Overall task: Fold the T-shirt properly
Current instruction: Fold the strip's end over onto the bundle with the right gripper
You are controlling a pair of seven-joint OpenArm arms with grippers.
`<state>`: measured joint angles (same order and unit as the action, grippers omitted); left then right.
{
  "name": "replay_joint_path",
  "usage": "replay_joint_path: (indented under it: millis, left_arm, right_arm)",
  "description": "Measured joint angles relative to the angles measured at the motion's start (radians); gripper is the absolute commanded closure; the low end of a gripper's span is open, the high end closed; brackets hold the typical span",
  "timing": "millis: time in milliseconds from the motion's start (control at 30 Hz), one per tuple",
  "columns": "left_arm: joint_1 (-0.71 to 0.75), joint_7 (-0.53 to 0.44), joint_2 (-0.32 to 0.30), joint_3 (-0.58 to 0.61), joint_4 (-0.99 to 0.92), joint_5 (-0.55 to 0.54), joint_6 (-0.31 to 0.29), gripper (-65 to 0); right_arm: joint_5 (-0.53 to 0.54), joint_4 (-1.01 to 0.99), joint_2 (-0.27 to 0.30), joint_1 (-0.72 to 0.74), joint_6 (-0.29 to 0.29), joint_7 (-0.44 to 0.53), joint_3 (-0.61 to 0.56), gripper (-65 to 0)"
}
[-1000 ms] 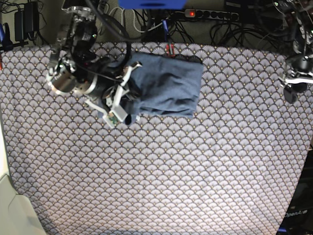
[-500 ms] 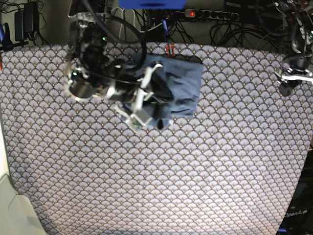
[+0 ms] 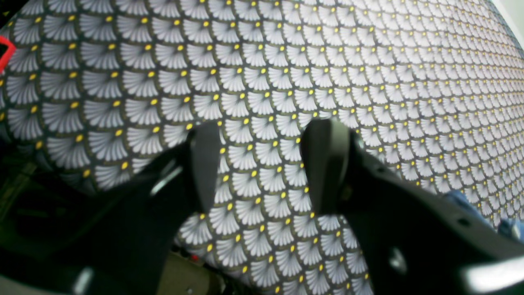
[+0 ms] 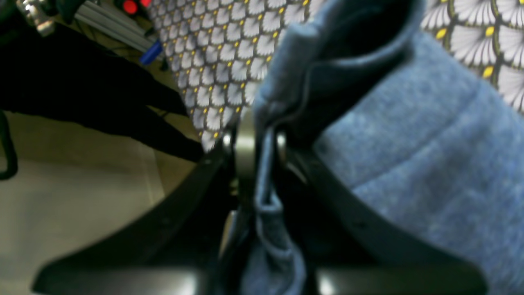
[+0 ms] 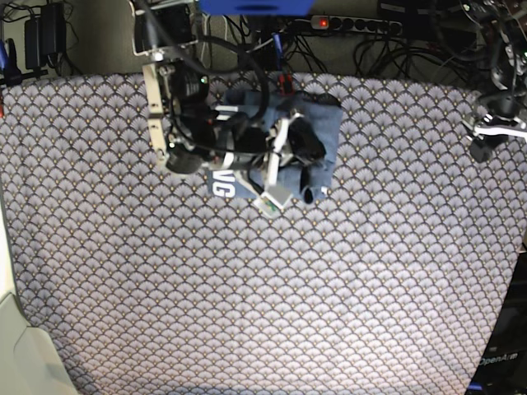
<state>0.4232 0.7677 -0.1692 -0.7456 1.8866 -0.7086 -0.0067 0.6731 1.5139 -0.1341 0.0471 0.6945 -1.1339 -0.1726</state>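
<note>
One T-shirt (image 5: 317, 136), one patterned tablecloth (image 5: 329, 280) over the surface, two robot arms, and one power strip (image 5: 354, 25).

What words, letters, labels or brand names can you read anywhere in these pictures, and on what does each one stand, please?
"VG": white block letters on the T-shirt, in the base view; the rest of the word is hidden under the fold and the right pincer.
"OpenArm": faint lettering on the black robot base at the lower right corner of the base view.
Both wrist views show no text.
</note>
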Motion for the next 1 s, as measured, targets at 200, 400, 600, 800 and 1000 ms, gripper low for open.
replay_joint_path:
  millis: [200,400,600,800,1000]
  left_arm:
    - [0.001,0.0,0.0,0.0,0.0,-0.003,-0.001,-33.8]
    - [0.031,0.004,0.0,0.0,0.0,-0.007,0.002,-33.8]
    - [0.034,0.003,0.0,0.0,0.0,-0.007,0.002,-33.8]
    - [0.034,0.003,0.001,0.0,0.0,-0.007,0.002,-33.8]
    - [0.059,0.007,0.006,0.0,0.0,-0.007,0.002,-33.1]
  right_arm:
    - [0.006,-0.093,-0.002,0.033,0.0,0.054,0.003,-27.7]
    - [0.005,-0.135,-0.008,0.04,0.0,0.097,0.002,-31.9]
    - [-0.003,-0.002,-0.01,0.055,-0.006,0.042,-0.054,-31.9]
    - [0.012,0.063,-0.013,0.068,-0.003,0.009,-0.157,-31.7]
    - [-0.003,0.063,0.134,0.047,-0.003,0.011,-0.149,-27.7]
